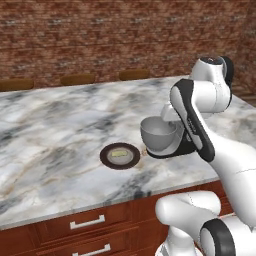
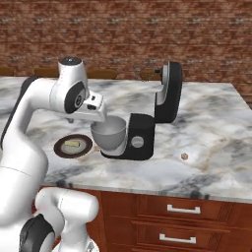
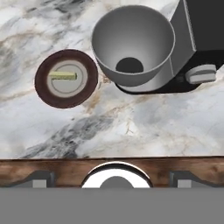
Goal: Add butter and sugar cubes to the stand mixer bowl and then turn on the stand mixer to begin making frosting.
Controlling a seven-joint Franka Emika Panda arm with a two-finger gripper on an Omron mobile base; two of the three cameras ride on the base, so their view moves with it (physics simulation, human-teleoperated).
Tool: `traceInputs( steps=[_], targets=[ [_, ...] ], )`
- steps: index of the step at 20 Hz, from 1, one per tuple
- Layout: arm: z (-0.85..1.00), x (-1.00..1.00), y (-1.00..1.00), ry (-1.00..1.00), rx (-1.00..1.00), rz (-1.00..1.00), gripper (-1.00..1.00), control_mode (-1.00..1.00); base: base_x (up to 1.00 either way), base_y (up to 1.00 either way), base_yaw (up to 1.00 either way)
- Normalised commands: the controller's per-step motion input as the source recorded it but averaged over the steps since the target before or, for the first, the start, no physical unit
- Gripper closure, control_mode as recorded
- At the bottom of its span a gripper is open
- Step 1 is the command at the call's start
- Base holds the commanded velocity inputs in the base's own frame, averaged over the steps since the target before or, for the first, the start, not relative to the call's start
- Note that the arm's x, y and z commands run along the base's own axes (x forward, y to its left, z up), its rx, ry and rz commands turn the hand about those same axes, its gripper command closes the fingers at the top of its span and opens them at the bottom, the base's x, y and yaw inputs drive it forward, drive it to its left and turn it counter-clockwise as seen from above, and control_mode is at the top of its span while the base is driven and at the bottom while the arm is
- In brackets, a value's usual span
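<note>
Hovering high over the white-grey marble counter (image 3: 153, 127), the white arm's two-finger gripper (image 3: 112, 178) has its jaws spread wide w/ nothing between them; only the dark finger tips show at 6 o'clock in hand view.

Butter, a small pale yellow rectangular block (image 3: 64, 76), lies flat in the middle of a round dark brown plate (image 3: 43, 89), at approx 10 o'clock in hand view. Round grey metal stand mixer bowl (image 3: 133, 43) sits just beside the plate at 12 o'clock, empty inside, seated on the black stand mixer (image 2: 140, 138); head tilted back, silver side knob (image 3: 200, 73) at 2 o'clock. A small brownish lump (image 2: 184, 156) lies well apart on the counter at the mixer's 3 o'clock side, poss. a sugar cube, too small to tell.

Handling est.: butter is light, soft, greasy, so it deforms under a hard squeeze and may slip. Best pinch across the short width, mid-length, fingers straight down, clear of the plate rim. Bowl mouth is wide; drop should be easy.
</note>
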Motion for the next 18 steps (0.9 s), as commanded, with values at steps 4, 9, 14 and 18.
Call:
traceInputs(
  steps=[4, 9, 14, 18],
  targets=[
    [0.00, -0.44, -0.38, -0.12, 0.10, 0.00, -1.00, -1.00, 0.00, 0.00, 0.00],
    [0.00, -0.21, -0.33, -0.04, 0.09, 0.00, -1.00, -1.00, 0.00, 0.00, 0.00],
    [-0.02, -0.01, -0.37, -0.01, 0.08, 0.00, -1.00, -1.00, 0.00, 0.00, 0.00],
    [-0.18, -0.14, -0.49, -0.07, 0.05, 0.02, -1.00, -1.00, 0.00, 0.00, 0.00]
  ],
)
